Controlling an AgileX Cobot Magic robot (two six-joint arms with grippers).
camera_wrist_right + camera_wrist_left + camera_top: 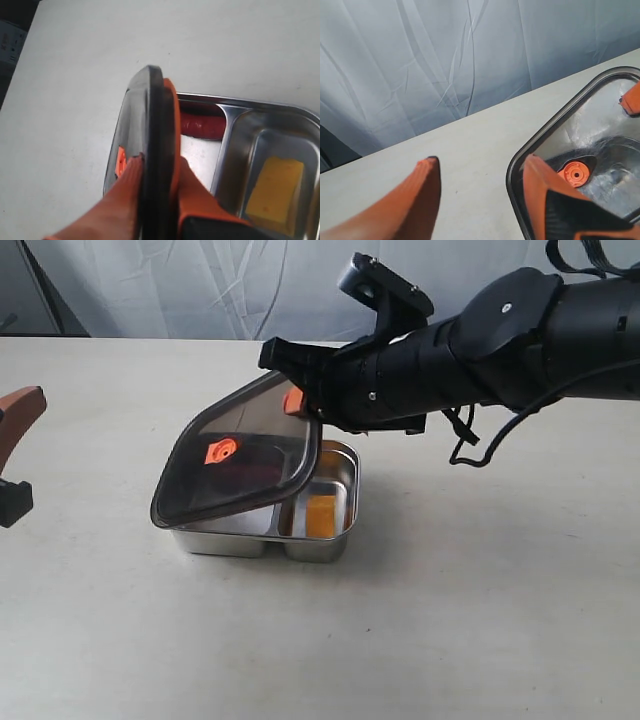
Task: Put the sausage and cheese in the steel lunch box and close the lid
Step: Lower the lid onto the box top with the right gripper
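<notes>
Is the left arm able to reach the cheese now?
Probably not: the lid, held tilted by the right tool, slopes over the box between the left tool and the cheese.

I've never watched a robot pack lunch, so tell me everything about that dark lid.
The lid is a dark, smoky see-through rectangle with rounded corners, plastic by its look, with a small orange valve tab in its middle. The right gripper is shut on one raised corner. It hangs tilted over the steel lunch box, its low edge seemingly resting on the box's rim, not yet closed.
</notes>
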